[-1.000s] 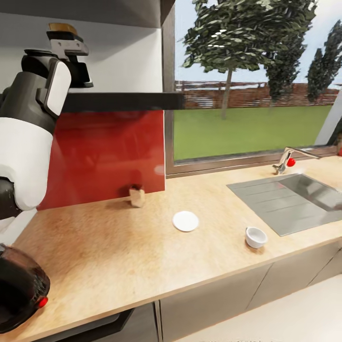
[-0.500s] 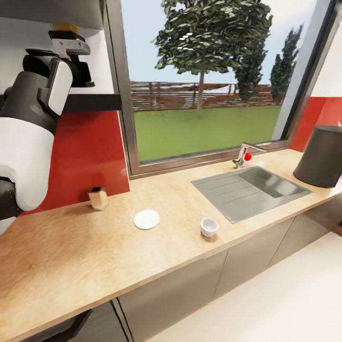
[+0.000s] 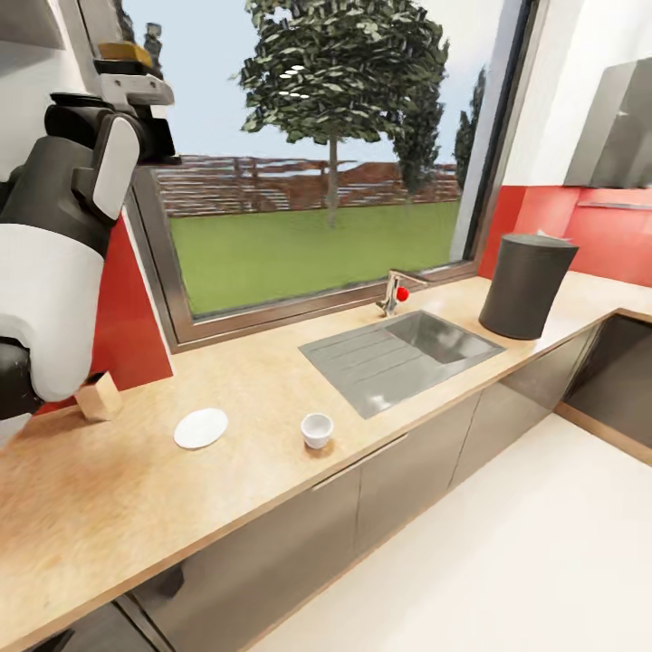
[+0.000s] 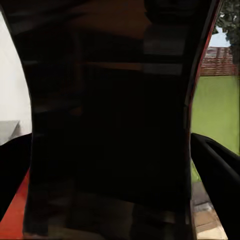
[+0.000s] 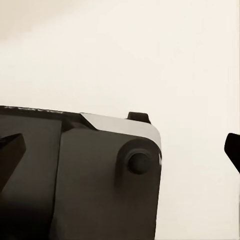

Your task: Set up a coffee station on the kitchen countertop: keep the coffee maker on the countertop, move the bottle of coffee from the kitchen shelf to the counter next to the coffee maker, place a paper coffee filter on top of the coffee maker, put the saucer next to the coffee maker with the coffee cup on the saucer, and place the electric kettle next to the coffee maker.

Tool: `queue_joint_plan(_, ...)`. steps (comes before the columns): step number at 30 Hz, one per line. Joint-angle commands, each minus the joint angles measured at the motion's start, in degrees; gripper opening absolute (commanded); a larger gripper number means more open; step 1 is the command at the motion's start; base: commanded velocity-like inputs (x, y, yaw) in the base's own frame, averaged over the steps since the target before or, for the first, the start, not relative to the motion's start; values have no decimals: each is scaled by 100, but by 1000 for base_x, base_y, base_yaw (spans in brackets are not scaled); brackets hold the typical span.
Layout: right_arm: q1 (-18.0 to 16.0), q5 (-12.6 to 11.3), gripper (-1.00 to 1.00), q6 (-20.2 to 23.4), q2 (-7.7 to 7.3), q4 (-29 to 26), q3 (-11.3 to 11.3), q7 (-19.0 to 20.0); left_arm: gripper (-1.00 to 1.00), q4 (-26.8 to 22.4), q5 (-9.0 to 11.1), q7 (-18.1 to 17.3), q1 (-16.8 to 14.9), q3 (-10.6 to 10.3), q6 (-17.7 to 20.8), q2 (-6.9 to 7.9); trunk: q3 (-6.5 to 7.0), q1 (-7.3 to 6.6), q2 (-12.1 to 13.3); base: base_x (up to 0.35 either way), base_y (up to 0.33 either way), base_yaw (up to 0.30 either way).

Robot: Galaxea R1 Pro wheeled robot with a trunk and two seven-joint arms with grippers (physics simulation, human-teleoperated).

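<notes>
My left gripper (image 3: 132,87) is raised at the head view's upper left, shut on the bottle of coffee (image 3: 125,52), whose yellow-orange cap pokes out above it. In the left wrist view the dark bottle (image 4: 110,125) sits between both fingers (image 4: 217,167). On the beige kitchen countertop (image 3: 263,380) lie the white saucer (image 3: 201,427) and, apart to its right, the white coffee cup (image 3: 316,429). The tall dark grey coffee maker (image 3: 525,285) stands far right, beyond the sink. A small tan object (image 3: 100,397) by the red wall may be the paper coffee filter; I cannot tell. The electric kettle is out of view. My right gripper (image 5: 122,147) is open over pale floor.
A steel sink (image 3: 403,349) with a tap (image 3: 394,292) is set into the counter under a large window. Grey cabinet fronts (image 3: 407,471) run below the counter, which turns a corner at the far right. Pale floor (image 3: 507,561) stretches in front.
The head camera has swung to the right: the kettle has left the picture and the coffee maker has come in. The left arm still holds the bottle at the same place in the view.
</notes>
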Motion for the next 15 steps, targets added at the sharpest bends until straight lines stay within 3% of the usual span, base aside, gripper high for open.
queue_joint_plan(1, -6, 60, 100, -18, 3, 8, -49, -21, -100, -6, 53, 54, -8, -33, 20, 7, -8, 2, -9, 0, -273, -292)
queue_joint_plan(5, -6, 60, 100, -18, 3, 8, -45, -21, -100, -6, 55, 54, 7, -33, 20, 3, 0, 2, -9, -34, -267, -293)
queue_joint_plan(9, -6, 60, 100, -18, 3, 8, -42, -19, -100, -73, 58, 54, 336, -43, 9, -83, 8, 2, -9, -195, -199, -293)
queue_joint_plan(11, -6, 60, 100, -18, 3, 8, -41, -17, -100, -312, 54, 52, 705, -39, -17, -271, 12, 2, -9, -217, -155, -293)
queue_joint_plan(12, -6, 60, 100, -18, 3, 8, -41, -16, -100, -580, 54, 36, 1083, -41, -41, -411, 13, 2, -9, -164, -96, -293)
queue_joint_plan(15, -6, 60, 100, -18, 3, 8, -41, -18, -100, -1099, 61, -38, 1782, -49, -55, -537, 14, 2, -9, -73, -37, -293)
